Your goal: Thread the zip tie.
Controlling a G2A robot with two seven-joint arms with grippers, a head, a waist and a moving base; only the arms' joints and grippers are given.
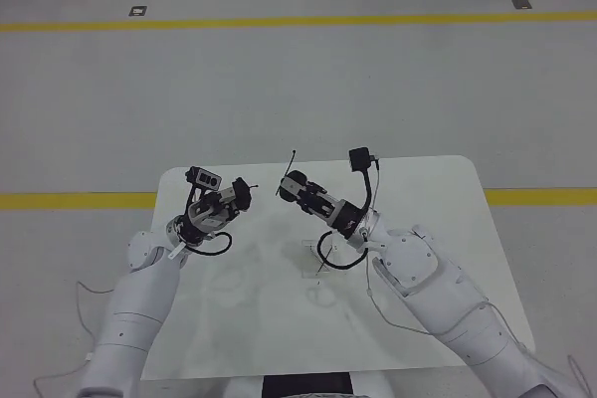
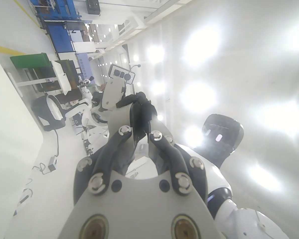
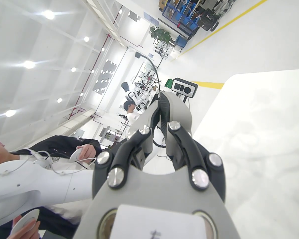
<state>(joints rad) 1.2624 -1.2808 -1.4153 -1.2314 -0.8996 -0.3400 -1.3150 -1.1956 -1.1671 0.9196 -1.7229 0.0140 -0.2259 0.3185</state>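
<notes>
1. The left gripper hangs over the table, at 10 o'clock from its middle. Its fingers are pressed together, with something black at the tips that I cannot make out.
2. The right gripper is near, at its 3 o'clock, pinching the zip tie, which pokes toward 12 o'clock.

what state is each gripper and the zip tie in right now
right gripper: shut on the zip tie
zip tie: pinched between the fingers, the rest curving out free, not yet threaded through anything
left gripper: shut on a black piece, pointing toward the right gripper
black piece: pinched at the tips, sticking out a little; cannot tell what it is
</notes>
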